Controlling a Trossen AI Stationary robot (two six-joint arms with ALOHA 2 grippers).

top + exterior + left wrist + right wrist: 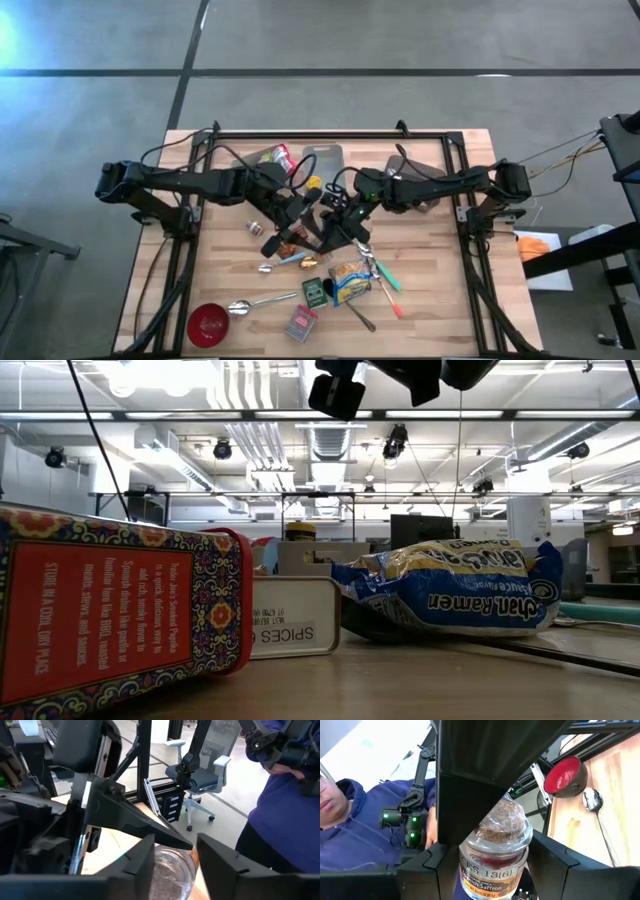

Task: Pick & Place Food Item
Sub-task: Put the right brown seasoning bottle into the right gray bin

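**Saffron jar gripped between two grippers**

The saffron jar (494,855) is held at table centre, beyond the ramen pack (349,280), its long axis running between the grippers. The right gripper (492,870) is clamped on its labelled body. The left gripper (172,865) fingers bracket the glass end; contact cannot be told. The red bowl (563,775) and spoon (592,800) appear in the right wrist and high views.

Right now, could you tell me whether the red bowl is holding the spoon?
No, in the high view the red bowl sits near the table's front left corner with the spoon lying on the wood beside it.
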